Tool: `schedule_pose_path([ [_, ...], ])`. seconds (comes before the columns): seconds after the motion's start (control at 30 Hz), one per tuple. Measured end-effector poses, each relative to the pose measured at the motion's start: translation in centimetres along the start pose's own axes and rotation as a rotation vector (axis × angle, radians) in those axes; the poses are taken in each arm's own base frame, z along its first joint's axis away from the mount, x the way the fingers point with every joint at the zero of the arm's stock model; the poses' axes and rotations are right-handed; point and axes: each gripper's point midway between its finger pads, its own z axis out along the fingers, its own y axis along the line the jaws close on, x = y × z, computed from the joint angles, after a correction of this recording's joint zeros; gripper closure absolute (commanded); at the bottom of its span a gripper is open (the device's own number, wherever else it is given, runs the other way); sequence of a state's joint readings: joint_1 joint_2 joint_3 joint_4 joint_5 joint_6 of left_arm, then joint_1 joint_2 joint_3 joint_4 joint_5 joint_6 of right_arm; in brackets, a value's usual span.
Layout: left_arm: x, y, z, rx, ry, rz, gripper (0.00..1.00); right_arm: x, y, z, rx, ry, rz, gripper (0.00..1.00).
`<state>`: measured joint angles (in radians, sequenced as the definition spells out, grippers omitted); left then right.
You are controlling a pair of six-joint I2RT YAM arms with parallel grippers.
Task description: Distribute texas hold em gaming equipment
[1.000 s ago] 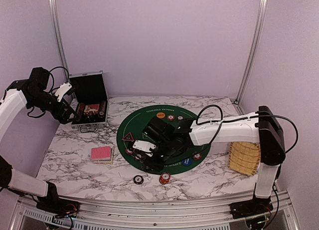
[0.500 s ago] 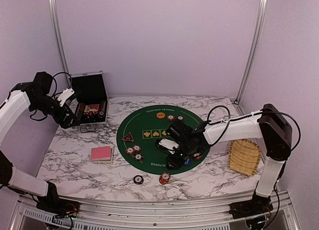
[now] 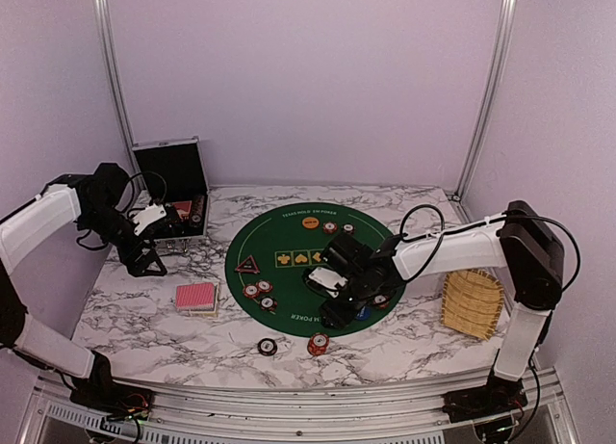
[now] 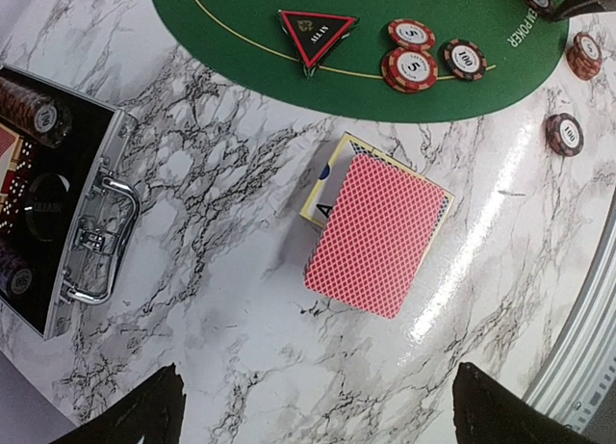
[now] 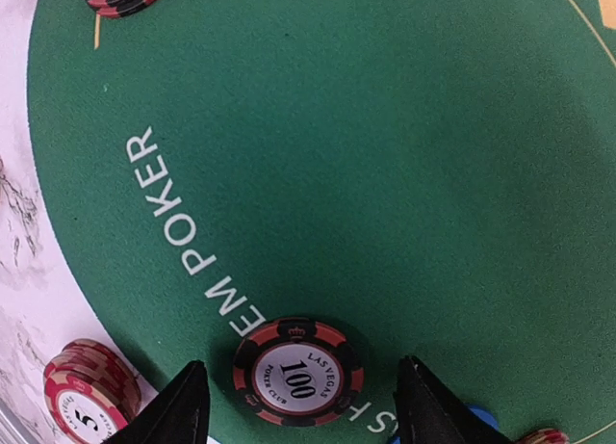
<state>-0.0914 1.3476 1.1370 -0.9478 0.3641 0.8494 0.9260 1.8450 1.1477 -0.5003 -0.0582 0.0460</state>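
So the right end effector [image 5: 300, 365] is hanging low over the mat [image 5: 337, 126] with its fingers [image 5: 178, 410] spread wide, one on each side of the 100 chip [image 5: 298, 372] and not touching it. The chip is lying flat on the POKER lettering near the mat's front edge. I'm guessing the straddle is lining up either a pinch or a let-go, but I can't tell which. A red 5 stack [image 5: 87, 405] is sitting just off the mat on the desk [image 3: 404, 352], and a blue chip [image 5: 484, 430] is peeking in beside one finger.

The left end effector [image 4: 318, 369] is gaping wide too, holding nothing, hovering just short of the cards [image 4: 375, 237]. They're lying red backs up on the marble left of the mat, near the open case [image 4: 48, 232]. They're half covering something pale with an A on it, either a box or a face-up card, can't say.

Looks to me like the left arm is going for the deck so dealing can start. A flat deck on slick marble is going to be a pain, because unless the fingers are coming down on its edges the cards are going to slide. The triangle marker [image 4: 318, 35] and orange button [image 3: 310, 222] are sitting on the mat already.
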Motion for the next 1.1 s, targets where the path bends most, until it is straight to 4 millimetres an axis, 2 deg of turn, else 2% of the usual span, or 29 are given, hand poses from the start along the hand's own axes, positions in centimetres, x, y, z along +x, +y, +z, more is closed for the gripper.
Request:
schedule_pose_path([
  [0.2,0.8,-0.5,1.9,0.046,0.063,0.085,0.01,-1.5,-0.3,-1.2,0.025,-0.021,0.002,0.24],
  [0.3,1.0,-0.8,2.9,0.077,0.088,0.126,0.01,-3.4,-0.5,-2.7,0.043,-0.068,0.001,0.19],
  [0.47,1.3,-1.6,4.5,0.128,0.119,0.207,0.01,-7.4,-0.7,-6.3,0.073,-0.185,0.008,0.01],
  [0.6,2.1,-2.7,5.8,0.157,0.139,0.284,0.01,-9.5,-0.6,-8.5,0.073,-0.255,0.030,0.01],
  [0.7,2.5,-3.2,6.4,0.170,0.147,0.332,0.01,-10.4,-0.5,-9.3,0.067,-0.286,0.053,0.01],
  [1.1,2.5,-2.9,8.6,0.142,0.152,0.435,0.01,-11.3,-0.2,-9.8,0.027,-0.318,0.123,0.01],
])
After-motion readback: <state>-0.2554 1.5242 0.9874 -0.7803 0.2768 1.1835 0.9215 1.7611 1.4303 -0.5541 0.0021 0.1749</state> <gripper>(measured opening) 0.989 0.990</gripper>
